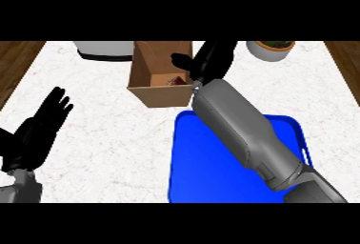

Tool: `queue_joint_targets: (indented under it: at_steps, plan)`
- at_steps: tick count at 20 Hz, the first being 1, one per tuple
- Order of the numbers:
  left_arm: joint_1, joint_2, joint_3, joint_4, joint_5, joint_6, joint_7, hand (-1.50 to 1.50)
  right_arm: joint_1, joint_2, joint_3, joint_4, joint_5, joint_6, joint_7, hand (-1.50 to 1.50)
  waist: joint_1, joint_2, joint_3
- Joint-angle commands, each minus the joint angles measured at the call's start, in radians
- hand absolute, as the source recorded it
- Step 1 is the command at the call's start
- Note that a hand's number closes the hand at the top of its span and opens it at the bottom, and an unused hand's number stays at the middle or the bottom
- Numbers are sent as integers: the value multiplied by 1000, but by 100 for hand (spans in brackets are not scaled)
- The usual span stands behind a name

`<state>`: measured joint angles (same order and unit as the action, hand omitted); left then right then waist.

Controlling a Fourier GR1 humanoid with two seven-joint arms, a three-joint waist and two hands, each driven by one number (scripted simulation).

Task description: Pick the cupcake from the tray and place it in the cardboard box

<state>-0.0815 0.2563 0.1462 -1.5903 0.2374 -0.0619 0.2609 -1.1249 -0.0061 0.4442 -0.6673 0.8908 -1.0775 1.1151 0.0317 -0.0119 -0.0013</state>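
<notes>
View looking steeply down at a white speckled counter (105,157). Nearest, at the left edge, the robot's left hand (38,131) rests open with its fingers spread and pointing up, holding nothing. To the right of it lies a blue tray (204,181). The part of its surface that shows is bare, and no cupcake can be seen on it. The grey right forearm (243,133) crosses the tray diagonally from the lower right corner toward the far middle. Beyond the tray's far edge stands an open cardboard box (151,93), its tall back flap raised. Inside, low against the right wall, sits a small dark reddish shape that looks like the cupcake (177,80). The right hand (211,59) hangs over the box's right rim, just above that shape. Its thumb stands apart from the rest of the hand and it appears relaxed, pinching nothing. Judged from this, the pick and the carry are finished and the cupcake is already in the box. What seems left is only to draw the arm clear. Farther back are a white container (105,49) and a white pot with a green plant (271,51). No brand, label or readable writing shows anywhere.
</notes>
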Motion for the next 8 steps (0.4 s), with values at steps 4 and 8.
queue_joint_targets:
  at_steps: [4, 8]
  plan:
    - [33, 41, 69, -10, 53, -27, 17, 0, 139, 6, 111, -213, 92, -67, 239, -150, -39, -11, 0]
    - [64, -17, 9, -84, -6, 39, 41, 0, 216, 6, 101, -286, 204, -10, 290, -150, -41, -6, 1]
